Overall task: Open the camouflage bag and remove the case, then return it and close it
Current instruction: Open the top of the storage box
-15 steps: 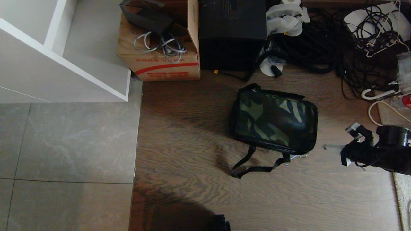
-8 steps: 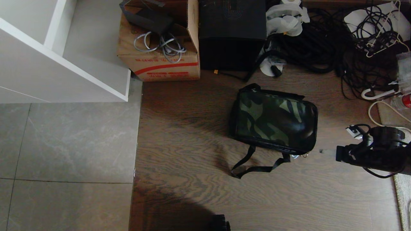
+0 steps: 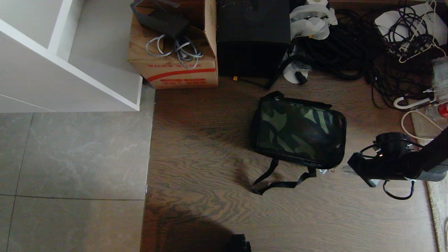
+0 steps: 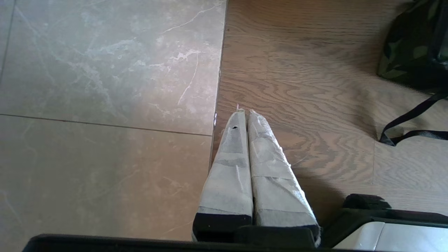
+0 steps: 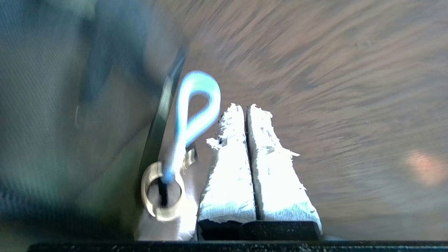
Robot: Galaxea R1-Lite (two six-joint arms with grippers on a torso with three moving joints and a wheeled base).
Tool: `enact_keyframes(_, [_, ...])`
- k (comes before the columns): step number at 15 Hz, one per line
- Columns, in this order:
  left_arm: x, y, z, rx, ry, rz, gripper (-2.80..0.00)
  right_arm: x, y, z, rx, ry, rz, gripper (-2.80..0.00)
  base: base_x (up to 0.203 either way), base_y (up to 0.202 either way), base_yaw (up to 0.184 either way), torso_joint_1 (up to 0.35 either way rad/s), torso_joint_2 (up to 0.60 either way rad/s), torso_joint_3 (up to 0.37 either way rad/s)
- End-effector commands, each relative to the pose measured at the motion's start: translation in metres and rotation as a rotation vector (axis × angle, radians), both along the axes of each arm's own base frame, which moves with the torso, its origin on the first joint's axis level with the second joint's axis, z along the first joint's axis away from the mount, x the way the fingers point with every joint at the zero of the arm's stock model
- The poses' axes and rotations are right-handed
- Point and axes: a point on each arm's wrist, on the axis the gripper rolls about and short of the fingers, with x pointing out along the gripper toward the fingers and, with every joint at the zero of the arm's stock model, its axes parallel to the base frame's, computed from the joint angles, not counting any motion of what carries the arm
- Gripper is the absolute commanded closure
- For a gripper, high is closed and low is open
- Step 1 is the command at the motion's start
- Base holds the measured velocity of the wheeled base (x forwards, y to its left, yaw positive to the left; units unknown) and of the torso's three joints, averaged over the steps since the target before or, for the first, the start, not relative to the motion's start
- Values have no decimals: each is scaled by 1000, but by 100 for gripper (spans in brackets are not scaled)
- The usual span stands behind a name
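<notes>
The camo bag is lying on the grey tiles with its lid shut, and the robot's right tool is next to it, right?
Not quite. The camo bag is lying on the brown wooden floor, not the grey tiles, which begin further to the robot's left. The head view shows this. The rest holds: its lid is shut, and the right tool is next to it.

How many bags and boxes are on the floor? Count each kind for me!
Camo bag: 1
Cardboard box: 1
Black box: 1
Total: 3
</notes>
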Motion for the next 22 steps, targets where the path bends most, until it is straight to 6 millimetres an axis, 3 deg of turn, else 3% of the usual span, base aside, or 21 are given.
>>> enact_keyframes(1, [1, 0, -3, -1, 9, 0, 0, 4, 9, 7, 50, -11, -26, 0, 0, 0, 0, 0, 0, 0])
enact_keyframes(3, [1, 0, -3, -1, 8, 0, 0, 1, 10, 9, -53, -27, 71, 0, 0, 0, 0, 0, 0, 0])
enact_keyframes(5, [1, 0, -2, -1, 8, 0, 0, -10, 7, -1, -209, -13, 221, 0, 0, 0, 0, 0, 0, 0])
enact_keyframes(11, [1, 0, -2, -1, 8, 0, 0, -48, -24, -23, -635, -65, 731, 0, 0, 0, 0, 0, 0, 0])
enact_keyframes(16, [1, 0, -3, -1, 9, 0, 0, -64, -21, -33, -583, -487, 1071, 0, 0, 0, 0, 0, 0, 0])
enact_keyframes(19, [1, 0, -3, -1, 8, 0, 0, -66, -18, -51, -555, -530, 1131, 0, 0, 0, 0, 0, 0, 0])
enact_keyframes(22, [1, 0, -3, -1, 8, 0, 0, -57, -17, -57, -544, -603, 1153, 0, 0, 0, 0, 0, 0, 0])
